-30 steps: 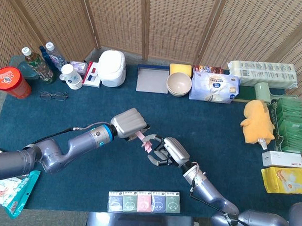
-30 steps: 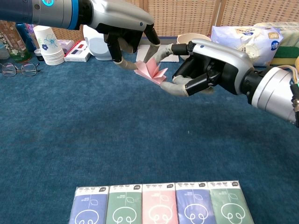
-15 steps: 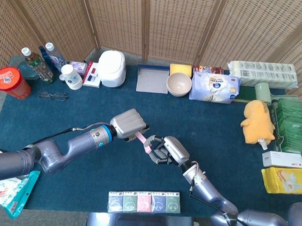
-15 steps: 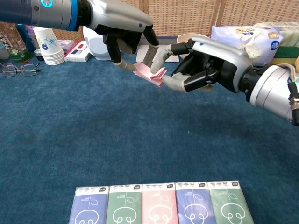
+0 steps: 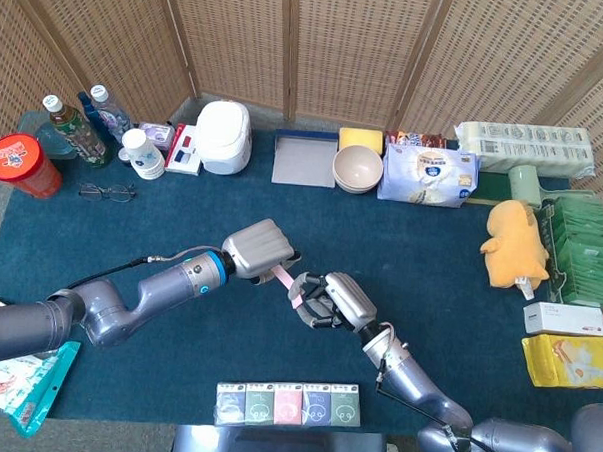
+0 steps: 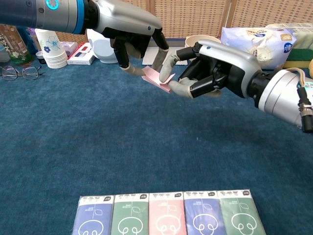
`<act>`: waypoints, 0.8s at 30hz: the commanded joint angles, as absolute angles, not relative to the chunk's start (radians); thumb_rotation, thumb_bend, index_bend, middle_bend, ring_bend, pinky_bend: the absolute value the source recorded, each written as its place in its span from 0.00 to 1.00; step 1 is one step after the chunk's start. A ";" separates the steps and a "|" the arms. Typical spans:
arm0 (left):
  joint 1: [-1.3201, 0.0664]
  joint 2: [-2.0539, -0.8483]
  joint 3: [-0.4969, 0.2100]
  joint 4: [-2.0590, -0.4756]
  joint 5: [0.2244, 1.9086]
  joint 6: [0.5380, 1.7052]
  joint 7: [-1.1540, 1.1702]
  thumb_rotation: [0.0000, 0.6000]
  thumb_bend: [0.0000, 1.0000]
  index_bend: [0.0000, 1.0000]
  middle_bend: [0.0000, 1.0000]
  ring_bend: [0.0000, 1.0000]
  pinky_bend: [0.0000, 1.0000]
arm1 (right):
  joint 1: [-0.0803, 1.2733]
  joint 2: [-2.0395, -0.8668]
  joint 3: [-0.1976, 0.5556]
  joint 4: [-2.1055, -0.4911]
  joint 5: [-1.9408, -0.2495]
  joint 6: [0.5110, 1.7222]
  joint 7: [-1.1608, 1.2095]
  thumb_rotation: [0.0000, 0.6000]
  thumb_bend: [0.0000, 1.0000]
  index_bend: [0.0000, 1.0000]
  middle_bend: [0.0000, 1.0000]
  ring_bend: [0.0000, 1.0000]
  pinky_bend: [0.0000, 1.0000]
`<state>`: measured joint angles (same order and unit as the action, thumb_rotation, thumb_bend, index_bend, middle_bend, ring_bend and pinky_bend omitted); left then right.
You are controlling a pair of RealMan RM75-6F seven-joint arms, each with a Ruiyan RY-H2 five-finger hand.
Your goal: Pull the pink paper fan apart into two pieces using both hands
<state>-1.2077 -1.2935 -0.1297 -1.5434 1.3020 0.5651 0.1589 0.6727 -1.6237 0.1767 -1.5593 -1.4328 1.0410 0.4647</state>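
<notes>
A small pink paper fan (image 6: 159,79) (image 5: 291,286) hangs above the blue table between both hands, folded nearly flat. My left hand (image 6: 128,30) (image 5: 258,250) grips its left end from above. My right hand (image 6: 215,68) (image 5: 330,300) pinches its right end between thumb and a finger. The two hands nearly touch over the fan, and much of the paper shows between their fingers.
A row of tissue packs (image 6: 166,215) lies at the near table edge. Paper cups (image 6: 51,46), glasses (image 6: 19,72), a bowl (image 5: 357,168), a white cooker (image 5: 224,137), a yellow plush toy (image 5: 516,242) and boxes line the back and right side.
The right hand has closed on the fan. The fan, spread open a second ago, is now squeezed almost flat.
</notes>
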 commanded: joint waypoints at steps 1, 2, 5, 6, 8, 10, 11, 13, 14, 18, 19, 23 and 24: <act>-1.209 -1.296 -0.130 -1.543 1.302 0.564 0.158 1.00 0.41 0.67 1.00 1.00 1.00 | 0.672 -1.625 0.177 -1.559 -1.431 1.042 0.463 1.00 0.48 0.52 1.00 0.99 0.96; -1.209 -1.298 -0.129 -1.542 1.301 0.564 0.158 1.00 0.41 0.67 1.00 1.00 1.00 | 0.672 -1.625 0.178 -1.558 -1.431 1.042 0.462 1.00 0.48 0.52 1.00 0.99 0.96; -1.211 -1.300 -0.128 -1.543 1.301 0.561 0.159 1.00 0.41 0.67 1.00 1.00 1.00 | 0.672 -1.627 0.179 -1.558 -1.430 1.043 0.461 1.00 0.47 0.54 1.00 0.99 0.96; -1.211 -1.300 -0.128 -1.543 1.300 0.560 0.159 1.00 0.41 0.67 1.00 1.00 1.00 | 0.673 -1.628 0.180 -1.558 -1.429 1.043 0.460 1.00 0.48 0.55 1.00 0.99 0.96; -1.211 -1.302 -0.127 -1.543 1.299 0.560 0.159 1.00 0.41 0.67 1.00 1.00 1.00 | 0.673 -1.629 0.180 -1.557 -1.428 1.043 0.459 1.00 0.47 0.55 1.00 0.99 0.96; -1.212 -1.303 -0.126 -1.543 1.299 0.560 0.159 1.00 0.41 0.67 1.00 1.00 1.00 | 0.672 -1.629 0.180 -1.556 -1.427 1.043 0.459 1.00 0.47 0.56 1.00 0.99 0.96; -1.211 -1.303 -0.126 -1.544 1.300 0.560 0.159 1.00 0.41 0.67 1.00 1.00 1.00 | 0.672 -1.629 0.180 -1.555 -1.427 1.043 0.460 1.00 0.47 0.56 1.00 0.99 0.96; -1.211 -1.303 -0.125 -1.543 1.299 0.560 0.158 1.00 0.41 0.67 1.00 1.00 1.00 | 0.671 -1.630 0.180 -1.554 -1.426 1.044 0.461 1.00 0.47 0.56 1.00 0.99 0.96; -1.211 -1.303 -0.125 -1.543 1.300 0.560 0.158 1.00 0.41 0.67 1.00 1.00 1.00 | 0.671 -1.630 0.180 -1.554 -1.426 1.045 0.461 1.00 0.48 0.57 1.00 0.99 0.96; -1.211 -1.304 -0.124 -1.543 1.300 0.560 0.156 1.00 0.41 0.67 1.00 1.00 1.00 | 0.670 -1.630 0.181 -1.554 -1.426 1.046 0.461 1.00 0.47 0.59 1.00 0.99 0.96; -1.211 -1.305 -0.123 -1.542 1.300 0.560 0.156 1.00 0.41 0.67 1.00 1.00 1.00 | 0.670 -1.630 0.181 -1.553 -1.426 1.046 0.460 1.00 0.47 0.60 1.00 0.99 0.96; -1.211 -1.307 -0.121 -1.543 1.301 0.559 0.156 1.00 0.40 0.67 1.00 1.00 1.00 | 0.670 -1.632 0.181 -1.552 -1.424 1.045 0.460 1.00 0.47 0.62 1.00 0.99 0.96; -1.211 -1.307 -0.120 -1.544 1.302 0.559 0.156 1.00 0.41 0.67 1.00 1.00 1.00 | 0.669 -1.633 0.181 -1.552 -1.424 1.046 0.459 1.00 0.48 0.62 1.00 0.99 0.96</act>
<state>-1.2108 -1.3076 -0.1204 -1.5435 1.3017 0.5586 0.1562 0.6693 -1.6327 0.1805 -1.5520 -1.4240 1.0458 0.4593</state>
